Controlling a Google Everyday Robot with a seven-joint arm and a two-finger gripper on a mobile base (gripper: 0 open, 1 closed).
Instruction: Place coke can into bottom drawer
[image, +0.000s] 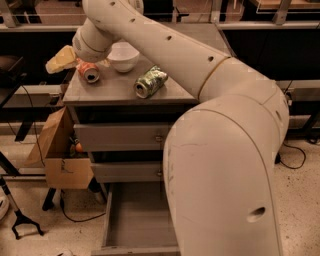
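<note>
The coke can (88, 71) lies on its side at the back left of the cabinet top, its silver end facing the camera. My gripper (61, 59) is at the top left, just left of the can and right beside it; I cannot tell whether it touches the can. The bottom drawer (116, 226) is pulled open at the foot of the cabinet, a plain grey box with nothing visible inside. My big cream arm covers its right part.
A green-and-silver can (150, 82) lies on its side mid-top. A white bowl (123, 56) stands behind the coke can. Two shut drawers (120, 136) sit above the open one. A cardboard box (59, 155) stands left of the cabinet.
</note>
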